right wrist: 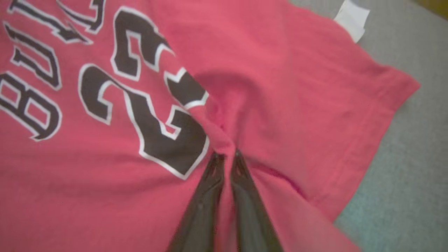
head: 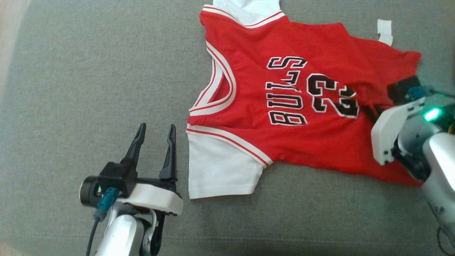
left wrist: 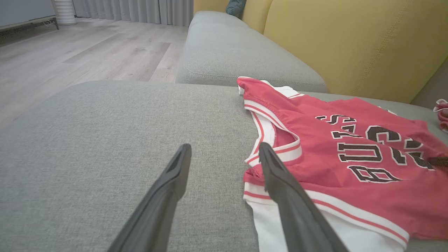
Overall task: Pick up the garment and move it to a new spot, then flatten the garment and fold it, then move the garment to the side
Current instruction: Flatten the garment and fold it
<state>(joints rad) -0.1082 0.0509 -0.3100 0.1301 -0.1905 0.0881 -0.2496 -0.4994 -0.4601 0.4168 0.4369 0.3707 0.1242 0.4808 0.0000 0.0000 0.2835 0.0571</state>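
Yellow backrest [left wrist: 350,45] behind red jersey [head: 320,142]

- You have soft, even daylight in the head view; shadows are faint; a green lamp [head: 431,114] glares at 3 o'clock
- Your left wrist view is crisp at centre; the left gripper [left wrist: 224,145] blurs toward 6 o'clock
- Your right wrist view is soft; the jersey [right wrist: 105,182] reads washed-out pink

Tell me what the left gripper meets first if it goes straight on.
Likely bare grey cushion: the left gripper, open, points alongside the red jersey, whose armhole edge lies just off to one side. Its height over the cushion is unclear.
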